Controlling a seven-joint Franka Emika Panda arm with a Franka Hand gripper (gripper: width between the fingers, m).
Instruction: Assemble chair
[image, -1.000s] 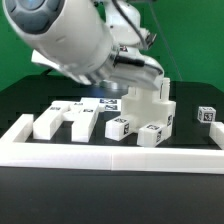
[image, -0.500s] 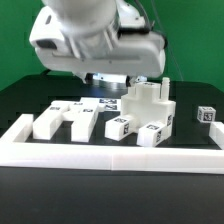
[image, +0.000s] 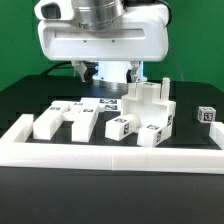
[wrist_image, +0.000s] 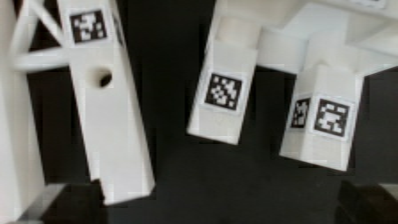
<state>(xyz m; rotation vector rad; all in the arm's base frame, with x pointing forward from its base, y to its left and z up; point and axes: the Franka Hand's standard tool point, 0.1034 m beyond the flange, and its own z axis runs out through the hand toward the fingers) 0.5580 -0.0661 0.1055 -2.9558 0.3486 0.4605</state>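
Note:
The chair parts lie on the black table. A partly joined piece (image: 150, 104) with upright posts stands at the exterior view's right of middle. Two tagged square legs (image: 50, 123) (image: 84, 122) lie at the left. Two tagged bars (image: 121, 126) (image: 153, 133) lie in front, and a small tagged block (image: 207, 115) sits far right. My gripper (image: 108, 77) hangs above and behind the parts, its fingers in view below the arm. In the wrist view the gripper (wrist_image: 217, 206) is open and empty, with its dark fingertips (wrist_image: 68, 204) far apart. Below it lie a bar with a hole (wrist_image: 103, 120) and two tagged bars (wrist_image: 226, 92) (wrist_image: 326, 118).
A long low white border wall (image: 110, 155) runs along the front and turns back at the left (image: 18, 129). The marker board (image: 108, 103) lies behind the legs, under the arm. The big white arm body (image: 100, 35) fills the top of the exterior view.
The arm has swung from the exterior view's left to the middle and now faces the camera squarely. The parts on the table have not moved.

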